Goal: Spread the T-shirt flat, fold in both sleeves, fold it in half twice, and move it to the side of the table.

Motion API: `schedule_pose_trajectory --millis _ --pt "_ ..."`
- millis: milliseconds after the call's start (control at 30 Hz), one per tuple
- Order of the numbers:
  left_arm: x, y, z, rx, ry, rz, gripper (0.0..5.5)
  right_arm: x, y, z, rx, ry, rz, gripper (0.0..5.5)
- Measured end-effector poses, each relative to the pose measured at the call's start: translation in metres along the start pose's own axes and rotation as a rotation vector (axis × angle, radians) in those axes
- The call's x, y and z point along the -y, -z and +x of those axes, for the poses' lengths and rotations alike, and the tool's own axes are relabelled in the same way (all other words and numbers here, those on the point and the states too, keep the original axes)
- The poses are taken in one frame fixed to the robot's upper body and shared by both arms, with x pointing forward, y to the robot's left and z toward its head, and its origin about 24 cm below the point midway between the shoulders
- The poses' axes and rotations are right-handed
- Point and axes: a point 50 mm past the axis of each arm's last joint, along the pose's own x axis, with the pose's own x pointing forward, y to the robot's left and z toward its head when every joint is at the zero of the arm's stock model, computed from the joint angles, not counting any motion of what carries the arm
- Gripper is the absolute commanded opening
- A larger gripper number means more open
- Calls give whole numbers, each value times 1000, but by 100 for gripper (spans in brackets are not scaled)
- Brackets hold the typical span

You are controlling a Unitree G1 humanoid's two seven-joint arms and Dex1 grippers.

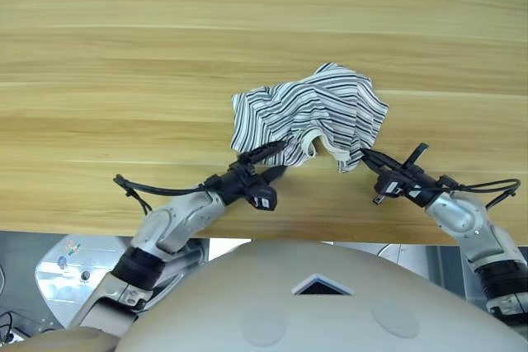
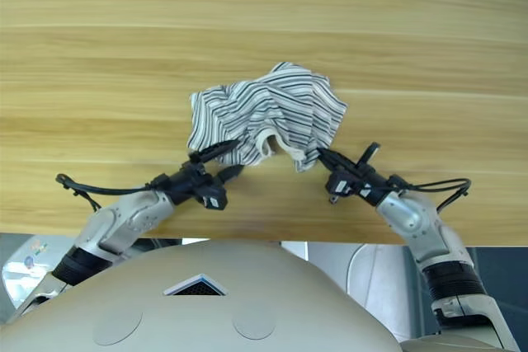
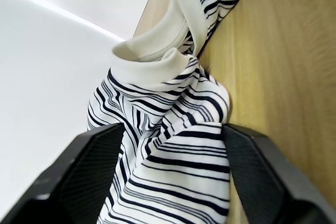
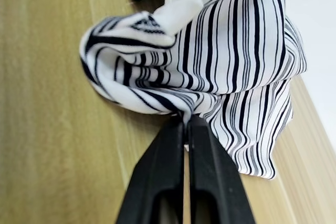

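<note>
A black-and-white striped T-shirt lies crumpled on the wooden table, close to the front edge. My left gripper is at the shirt's near left side, open, with a bunched fold of cloth between its fingers. The cream collar shows just beyond that fold. At the shirt's near right corner my right gripper is shut, its fingertips pinching a striped edge just above the tabletop.
The table's front edge runs right under both wrists. Bare wood stretches to the left, to the right and behind the shirt. Black cables loop off both forearms.
</note>
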Motion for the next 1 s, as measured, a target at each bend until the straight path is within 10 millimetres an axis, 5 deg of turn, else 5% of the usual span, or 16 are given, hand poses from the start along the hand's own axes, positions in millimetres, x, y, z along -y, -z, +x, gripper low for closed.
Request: schedule_pose_trajectory --millis 567,1000 --pt "-1 8 5 -105 -43 27 345 -4 -7 9 36 19 18 4" --pt "-1 10 4 -107 -24 59 161 -5 -7 10 34 20 23 0"
